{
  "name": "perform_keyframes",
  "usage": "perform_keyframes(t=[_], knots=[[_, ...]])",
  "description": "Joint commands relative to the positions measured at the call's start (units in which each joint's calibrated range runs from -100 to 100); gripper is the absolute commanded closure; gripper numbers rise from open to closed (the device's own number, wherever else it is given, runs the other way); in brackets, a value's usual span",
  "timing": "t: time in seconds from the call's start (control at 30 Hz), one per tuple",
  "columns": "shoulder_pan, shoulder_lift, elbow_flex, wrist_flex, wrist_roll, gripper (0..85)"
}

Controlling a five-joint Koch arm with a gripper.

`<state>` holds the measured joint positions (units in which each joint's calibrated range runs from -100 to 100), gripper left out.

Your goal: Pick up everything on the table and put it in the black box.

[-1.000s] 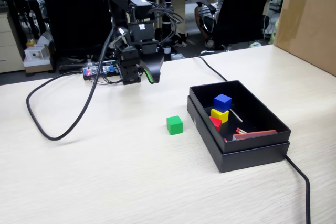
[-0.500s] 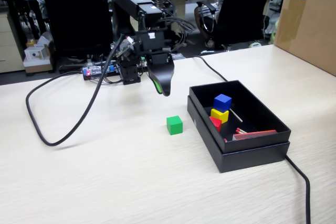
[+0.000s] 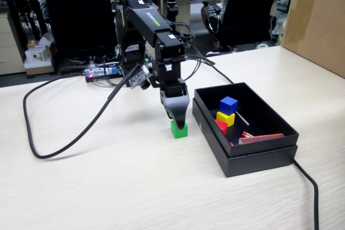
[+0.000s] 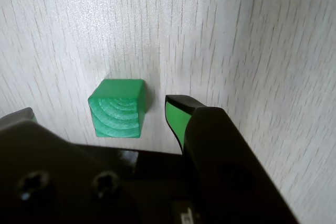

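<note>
Swinging forward and down from its folded pose near the base a second ago, the black arm now hangs its black, green-lined pincer [image 3: 178, 124] straight over the small green wooden cube [image 3: 179, 130], which sits where it sat before on the light beige wood-grain surface [image 3: 108, 187], just beside the near wall of the shallow matte black cardboard box [image 3: 253, 157]; the small blue cube [image 3: 228, 104], yellow cube [image 3: 225, 117] and red cube [image 3: 221, 126] already lie stacked against each other inside that box, alongside a few thin red-tipped matchsticks [image 3: 242, 118], so the green one looks to be the last piece left.

From the wrist view the pincer [image 4: 100, 114] stands apart: one green-padded tip sits just to the right of the green cube [image 4: 116, 108], not quite touching it as far as the shadow lets me judge, while the other tip barely shows at the left edge, farther from the cube; the cube thus lies between the jaws but nearer the right one, with its end-grain face turned toward the camera; being equal on all sides it offers no long axis, though its flat faces run roughly parallel to the pads.

Judging from this, a short further drop and then a squeeze is what the grasp needs; whether the tips have reached the surface I cannot tell from either camera.
</note>
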<state>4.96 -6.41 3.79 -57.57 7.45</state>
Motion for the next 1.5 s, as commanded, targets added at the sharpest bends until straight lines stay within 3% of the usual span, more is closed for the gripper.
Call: perform_keyframes(t=[0.0, 0.27, 0.4, 0.5, 0.6, 0.83, 1.03, 1.47], knots=[[0.20, 1.19, 5.28, -0.36, -0.15, 37.8], [0.29, 8.65, 9.18, -0.44, -1.22, 43.5], [0.39, 11.05, 10.54, -0.44, -1.56, 54.7], [0.49, 11.28, 11.26, -0.44, -1.56, 72.9], [0.49, 11.28, 11.99, -0.44, -1.61, 83.0], [0.44, -2.48, 14.98, -1.83, -1.86, 83.0], [3.17, -6.39, 30.12, -7.96, -1.66, 83.0], [8.60, 21.84, 51.33, -10.21, -1.12, 82.5]])
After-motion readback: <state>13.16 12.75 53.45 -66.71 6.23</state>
